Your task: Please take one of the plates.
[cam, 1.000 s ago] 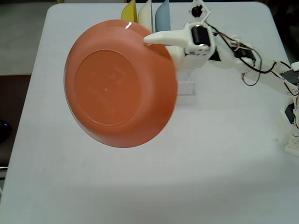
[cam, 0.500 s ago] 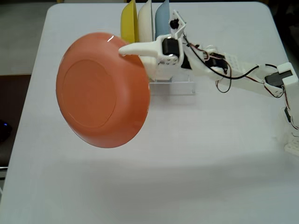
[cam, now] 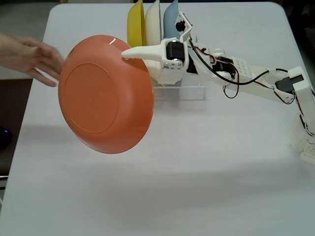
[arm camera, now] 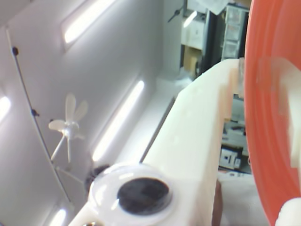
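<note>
The orange plate (cam: 103,96) hangs in the air above the left half of the white table (cam: 206,162), tilted so its underside with the base ring faces the fixed camera. My gripper (cam: 129,54) is shut on the plate's upper right rim, one white finger (cam: 142,51) lying across the edge. In the wrist view the plate (arm camera: 270,108) fills the right side as an orange edge, with a white finger (arm camera: 197,141) pressed against it. The other finger is mostly hidden behind the plate.
A clear rack (cam: 179,91) at the table's back holds a yellow plate (cam: 135,24), a cream plate (cam: 153,23) and a light blue plate (cam: 171,22) on edge. A person's hand (cam: 27,56) reaches in from the left edge, close to the orange plate.
The arm has carried the orange plate further left, away from the rack. A hand has come in from the left edge since half a second ago.
</note>
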Controlling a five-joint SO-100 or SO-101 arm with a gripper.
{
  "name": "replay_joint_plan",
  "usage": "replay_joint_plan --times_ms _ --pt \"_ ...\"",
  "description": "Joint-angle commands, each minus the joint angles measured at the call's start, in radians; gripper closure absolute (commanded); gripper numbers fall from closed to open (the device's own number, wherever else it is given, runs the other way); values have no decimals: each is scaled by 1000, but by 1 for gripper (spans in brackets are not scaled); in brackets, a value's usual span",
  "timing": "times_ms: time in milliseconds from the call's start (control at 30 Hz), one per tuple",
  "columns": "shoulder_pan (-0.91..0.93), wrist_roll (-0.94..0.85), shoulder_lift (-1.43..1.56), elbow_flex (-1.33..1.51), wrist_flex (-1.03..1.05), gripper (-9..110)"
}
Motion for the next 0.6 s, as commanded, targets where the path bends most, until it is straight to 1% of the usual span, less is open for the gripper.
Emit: replay_joint_plan --times_ms 0,567 --pt "12 -11 46 -87 -26 102" --pt "34 -21 46 -97 -26 102"
